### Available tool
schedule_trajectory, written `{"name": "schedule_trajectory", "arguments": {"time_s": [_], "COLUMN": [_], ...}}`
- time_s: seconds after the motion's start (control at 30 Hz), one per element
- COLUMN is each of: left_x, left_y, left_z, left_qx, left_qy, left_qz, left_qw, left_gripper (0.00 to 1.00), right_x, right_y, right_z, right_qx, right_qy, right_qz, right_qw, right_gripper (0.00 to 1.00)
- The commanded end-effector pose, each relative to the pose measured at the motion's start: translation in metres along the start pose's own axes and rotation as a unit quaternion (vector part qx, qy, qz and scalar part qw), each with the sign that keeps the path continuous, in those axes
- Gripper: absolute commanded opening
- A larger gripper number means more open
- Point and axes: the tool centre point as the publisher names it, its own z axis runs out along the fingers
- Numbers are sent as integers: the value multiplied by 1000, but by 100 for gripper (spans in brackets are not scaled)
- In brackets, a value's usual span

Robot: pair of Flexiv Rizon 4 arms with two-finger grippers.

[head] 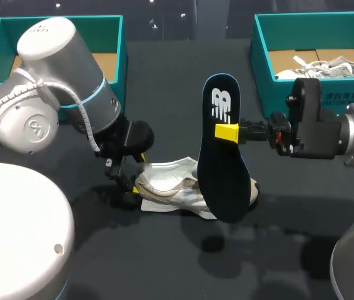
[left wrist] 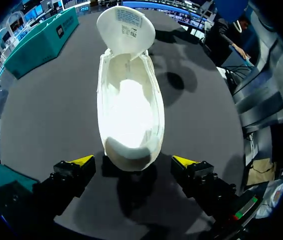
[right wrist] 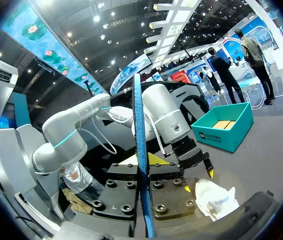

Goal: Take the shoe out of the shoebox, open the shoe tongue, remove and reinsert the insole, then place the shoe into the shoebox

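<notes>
In right shoebox (head: 261,56), pale shoe (head: 336,65), cardboard (head: 105,62) lining left shoebox (head: 102,34)

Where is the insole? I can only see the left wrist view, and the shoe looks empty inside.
Observer: The right arm has it. Its jaws are shut on the dark insole, holding it upright over the shoe.
Operator: Is there another shoe anywhere?
Observer: Yes, a second shoe, pale like yours, lies inside the teal box on the right side of the table.
</notes>
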Motion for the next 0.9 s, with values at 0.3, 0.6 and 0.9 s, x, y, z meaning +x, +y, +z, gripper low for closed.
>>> {"name": "schedule_trajectory", "arguments": {"time_s": [0.3,0.6,0.9], "left_x": [3,7,7], "left_y": [-11,-12,-15], "left_z": [3,2,-9], "left_qx": [-67,-82,-78], "left_qy": [-2,-13,-12], "left_qz": [-5,-2,7], "left_qw": [998,997,997], "left_gripper": [100,100,100], "right_x": [1,1,1], "right_y": [-1,-1,-1], "right_z": [0,0,0], "right_qx": [0,0,0], "right_qy": [-2,-2,-2], "right_qz": [1,1,1], "right_qw": [1000,1000,1000], "right_gripper": [0,0,0]}}
